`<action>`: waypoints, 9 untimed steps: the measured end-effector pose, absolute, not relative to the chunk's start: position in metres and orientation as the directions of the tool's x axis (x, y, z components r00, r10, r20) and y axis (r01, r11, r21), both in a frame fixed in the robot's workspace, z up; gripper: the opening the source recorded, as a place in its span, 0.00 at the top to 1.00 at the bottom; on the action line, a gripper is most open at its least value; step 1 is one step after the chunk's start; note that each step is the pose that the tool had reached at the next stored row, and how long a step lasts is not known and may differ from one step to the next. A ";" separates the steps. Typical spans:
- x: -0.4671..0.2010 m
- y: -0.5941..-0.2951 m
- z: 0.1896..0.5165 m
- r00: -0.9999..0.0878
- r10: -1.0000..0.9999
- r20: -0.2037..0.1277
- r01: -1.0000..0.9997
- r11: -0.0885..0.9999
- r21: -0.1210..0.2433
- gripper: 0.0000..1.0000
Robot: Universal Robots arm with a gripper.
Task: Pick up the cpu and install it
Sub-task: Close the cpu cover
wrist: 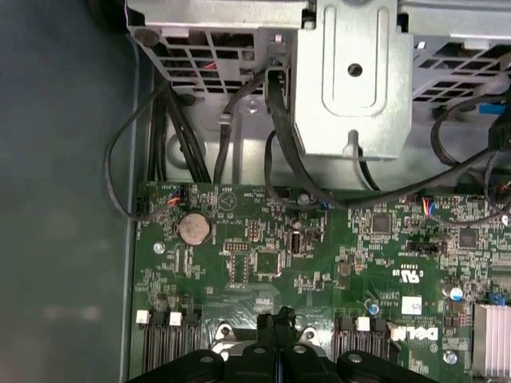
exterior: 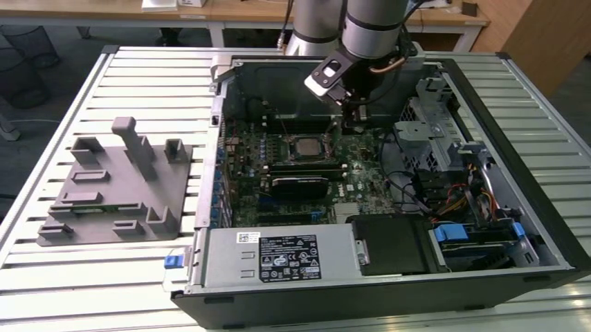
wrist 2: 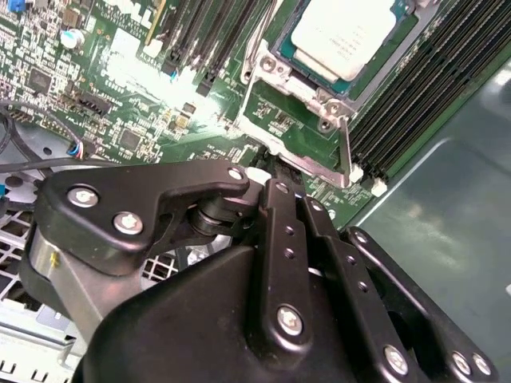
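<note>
Your gripper [wrist: 275,321] has its fingers pressed together on nothing, tips low over the motherboard [wrist: 263,263] just beside the socket frame [wrist 2: 271,76]. Past them, the cpu [wrist 2: 343,32] lies flat inside that frame, silver top up. Farther off, the grey tray [exterior: 111,207] stands outside the computer case [exterior: 369,304], on the exterior view's left

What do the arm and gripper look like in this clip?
The arm is silver-grey tube with a dark band, a white-and-black block and a brownish cable at its wrist. The gripper is matte black link bars with silver screws.
</note>
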State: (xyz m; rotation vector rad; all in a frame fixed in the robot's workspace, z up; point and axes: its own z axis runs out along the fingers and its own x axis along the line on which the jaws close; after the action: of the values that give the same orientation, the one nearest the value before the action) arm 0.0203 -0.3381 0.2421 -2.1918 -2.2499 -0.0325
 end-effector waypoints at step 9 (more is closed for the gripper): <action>0.006 -0.338 0.242 -0.026 1.000 0.015 1.000 0.026 0.015 0.89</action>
State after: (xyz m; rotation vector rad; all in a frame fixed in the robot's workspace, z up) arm 0.0061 -0.3381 0.2418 -2.1918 -2.2499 -0.0327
